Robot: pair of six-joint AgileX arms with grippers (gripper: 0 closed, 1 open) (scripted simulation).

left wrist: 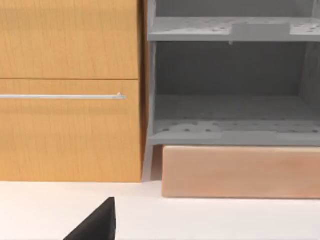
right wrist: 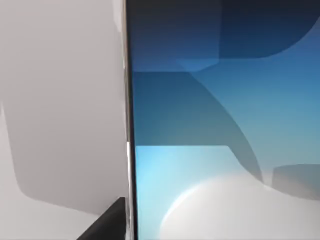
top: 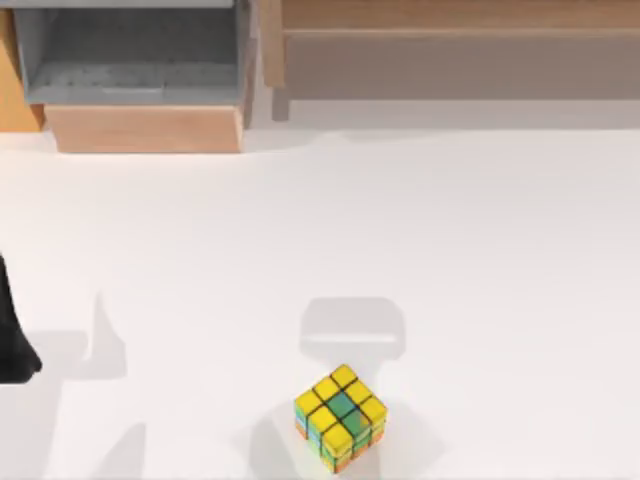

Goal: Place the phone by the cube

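Note:
The cube [top: 340, 417], mostly yellow with green, teal and orange tiles, sits on the white table near the front edge, just right of centre. The phone [right wrist: 220, 130] appears very close in the right wrist view, showing its blue-to-white screen and silver rim. It is lifted, with its grey shadow on the table beneath it. One black fingertip [right wrist: 107, 224] of my right gripper presses against the phone's rim, so the gripper is shut on the phone. A soft rectangular shadow [top: 352, 330] lies on the table just behind the cube. My left arm [top: 15, 340] is parked at the table's left edge.
A wooden cabinet with an open grey compartment [top: 135, 55] and a pulled-out wooden drawer front [top: 145, 128] stands at the back left. A long wooden shelf [top: 450, 40] runs along the back right. The left wrist view faces the cabinet door [left wrist: 70, 90] and grey shelves [left wrist: 230, 120].

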